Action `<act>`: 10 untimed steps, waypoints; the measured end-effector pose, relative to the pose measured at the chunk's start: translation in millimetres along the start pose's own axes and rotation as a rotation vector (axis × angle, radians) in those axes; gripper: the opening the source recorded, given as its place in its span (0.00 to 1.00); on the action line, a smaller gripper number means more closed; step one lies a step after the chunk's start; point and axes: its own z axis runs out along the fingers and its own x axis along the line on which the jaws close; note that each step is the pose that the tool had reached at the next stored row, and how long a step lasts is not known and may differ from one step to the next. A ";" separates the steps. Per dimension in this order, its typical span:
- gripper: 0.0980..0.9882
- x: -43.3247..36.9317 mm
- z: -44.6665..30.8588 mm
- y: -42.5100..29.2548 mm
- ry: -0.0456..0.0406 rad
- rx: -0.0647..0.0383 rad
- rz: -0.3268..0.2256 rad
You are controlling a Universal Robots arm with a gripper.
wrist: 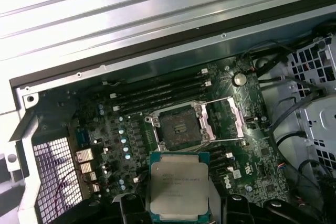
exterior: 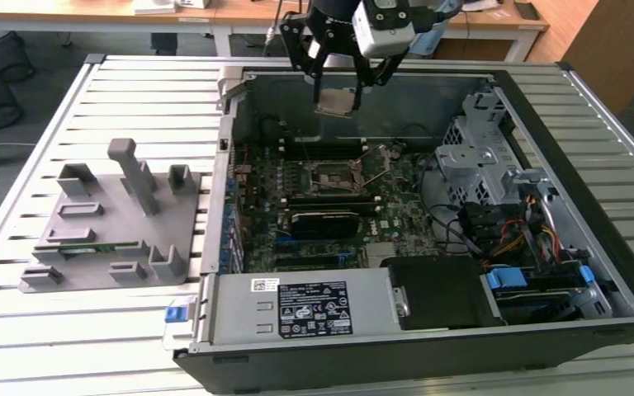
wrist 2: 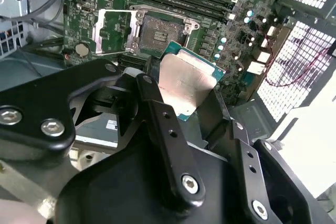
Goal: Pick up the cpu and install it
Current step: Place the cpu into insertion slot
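The cpu, a small square chip with a silver metal top, hangs in the air above the far part of the open computer case, held by its edges. My gripper is shut on it. In both wrist views the cpu sits between the black fingers, with the gripper just behind it. The motherboard socket lies below, apart from the chip. Its metal frame is swung open and the dark contact field is bare.
The open case has tall side walls around the motherboard. A drive cage and cables stand at the exterior view's right, and a power supply is at the near end. A grey fixture holding a green memory stick rests on the slatted table.
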 end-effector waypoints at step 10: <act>0.48 0.1 0.2 0.4 -0.0075 -0.001 0.139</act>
